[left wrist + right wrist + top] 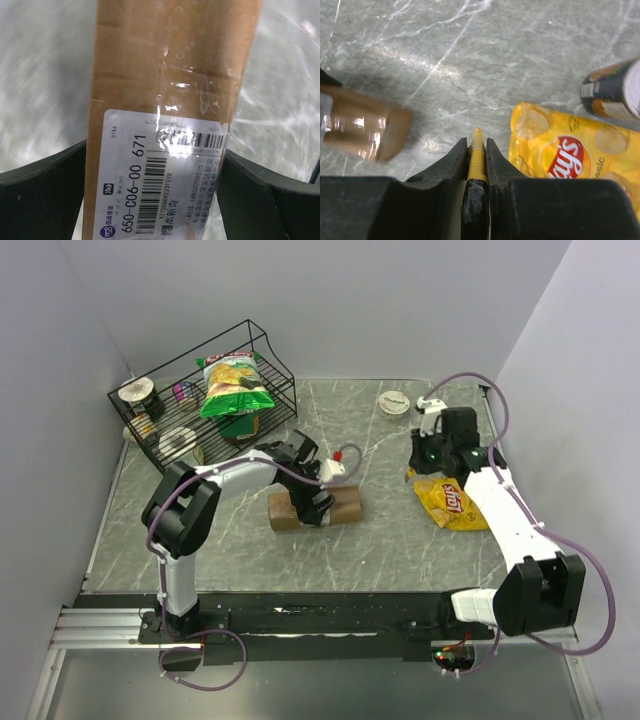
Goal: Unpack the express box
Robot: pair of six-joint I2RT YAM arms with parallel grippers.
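Observation:
The express box (346, 505), a long brown carton, lies flat in the middle of the table. In the left wrist view its taped top (170, 65) and white shipping label (165, 175) face the camera. My left gripper (311, 502) straddles the box across its width, with one black finger (45, 195) against each long side. My right gripper (414, 468) hovers to the right of the box, beside a yellow chip bag (452, 502). It is shut on a thin yellow-tipped tool with a black taped handle (477, 157). The box end shows blurred in the right wrist view (365, 130).
A black wire rack (275, 365) stands at the back left, holding a green chip bag (235, 385) and cans. A round white lid (394, 402) lies at the back. A dark can (612, 90) stands beyond the yellow bag (565, 150).

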